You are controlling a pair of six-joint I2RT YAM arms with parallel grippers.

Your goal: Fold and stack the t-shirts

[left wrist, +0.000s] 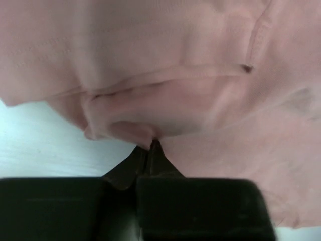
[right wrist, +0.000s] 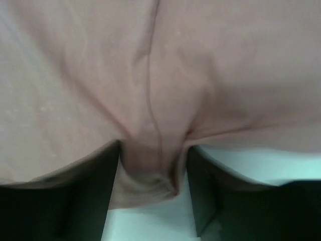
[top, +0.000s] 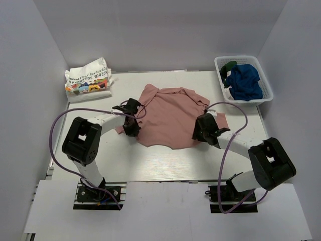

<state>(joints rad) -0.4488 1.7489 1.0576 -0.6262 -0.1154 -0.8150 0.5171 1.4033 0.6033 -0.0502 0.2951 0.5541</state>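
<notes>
The pink t-shirt (top: 170,118) lies rumpled on the table (top: 165,160) just ahead of the arms, near the middle. The left fingers (left wrist: 129,164) are pinched together on a fold at its left edge. The right fingers (right wrist: 95,191) stand apart around a bunched fold at its right edge, and I cannot tell whether they grip it. Further back, a folded white printed t-shirt (top: 88,80) sits far left, and a basket (top: 243,57) far right holds a blue t-shirt (top: 243,83).

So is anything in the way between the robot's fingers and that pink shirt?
Nothing visible. The left fingers and right fingers are at the pink shirt's side edges, with cloth pinched between the left fingers and bunched between the open right ones. The folded shirt and basket sit apart at the far corners.
</notes>
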